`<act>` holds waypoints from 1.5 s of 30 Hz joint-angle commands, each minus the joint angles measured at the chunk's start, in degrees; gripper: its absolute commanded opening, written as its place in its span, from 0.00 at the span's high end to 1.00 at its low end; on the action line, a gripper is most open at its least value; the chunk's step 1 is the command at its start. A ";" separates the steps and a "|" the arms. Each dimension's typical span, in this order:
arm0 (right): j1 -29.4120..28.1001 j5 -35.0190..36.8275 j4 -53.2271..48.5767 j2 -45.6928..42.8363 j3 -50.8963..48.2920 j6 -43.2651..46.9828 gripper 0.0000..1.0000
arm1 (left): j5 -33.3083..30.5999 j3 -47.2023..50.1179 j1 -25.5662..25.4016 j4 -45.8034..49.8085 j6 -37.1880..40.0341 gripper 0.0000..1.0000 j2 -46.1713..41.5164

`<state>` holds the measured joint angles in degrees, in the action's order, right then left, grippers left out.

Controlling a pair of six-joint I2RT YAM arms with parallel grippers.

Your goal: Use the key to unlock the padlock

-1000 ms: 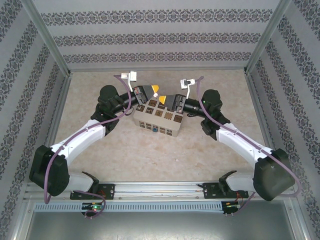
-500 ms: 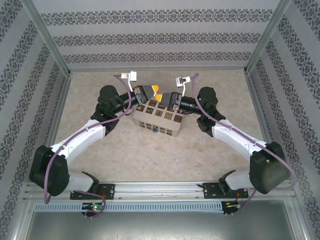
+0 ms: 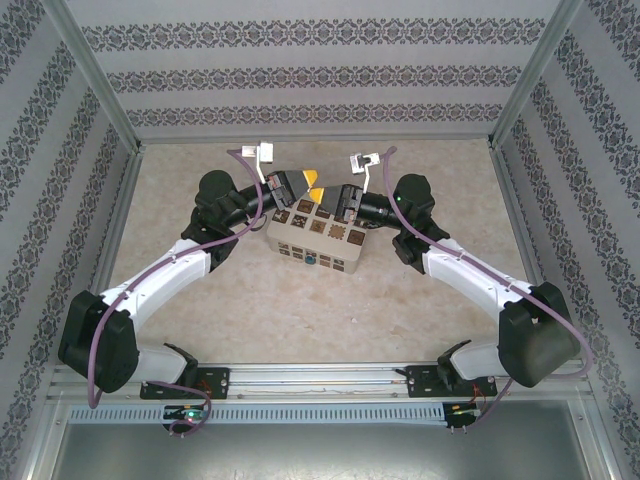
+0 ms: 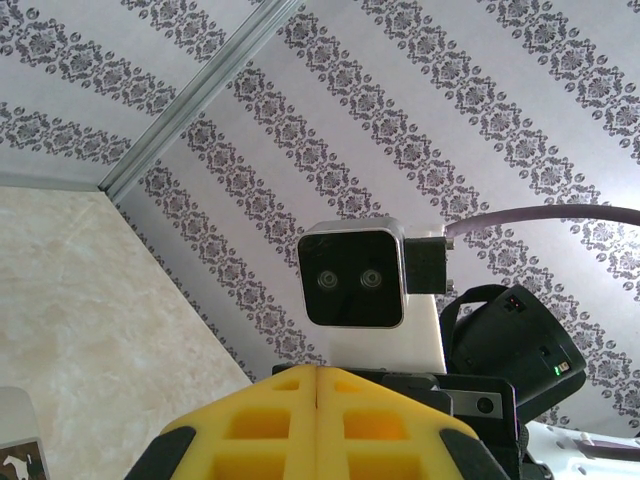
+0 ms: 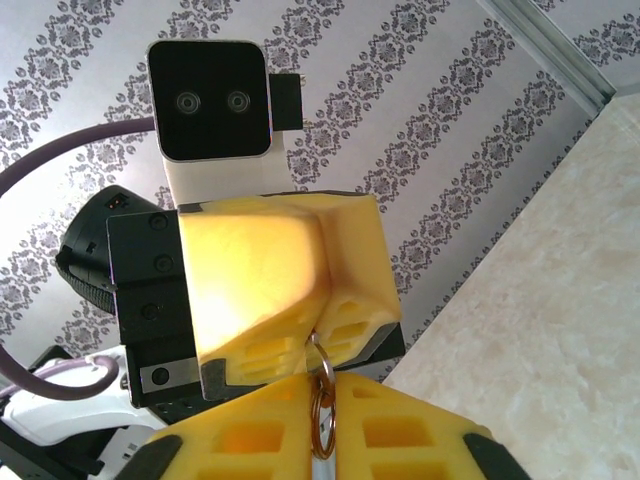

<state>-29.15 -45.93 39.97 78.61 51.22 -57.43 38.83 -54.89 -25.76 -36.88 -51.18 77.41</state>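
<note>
Right gripper (image 5: 318, 432) is closed on the key ring (image 5: 322, 398). Left gripper (image 4: 316, 405) is closed, its tips at the ring's top. Padlock (image 3: 311, 259) lies toward the tabletop's (image 3: 250, 300) near edge from both.

L gripper (image 4: 316, 405), R gripper (image 5: 320, 445) both closed, tips facing.

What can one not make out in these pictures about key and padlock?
Key's blade: right wrist view, hidden between the yellow fingers; a key ring sticks out of the shut right gripper.
Padlock: top external view, too small to tell locked or open.
Left gripper: left wrist view, shut; anything pinched is hidden.
</note>
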 commanded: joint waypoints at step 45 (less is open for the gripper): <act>3.13 16.88 -39.38 5.98 -1.11 32.36 1.00 | -29.63 21.36 1.49 40.30 18.81 0.38 -24.71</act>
<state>-26.37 -28.93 -1.69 82.78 48.38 -23.31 10.22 -34.76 -24.73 -0.71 -34.22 52.14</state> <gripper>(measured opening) 0.061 0.621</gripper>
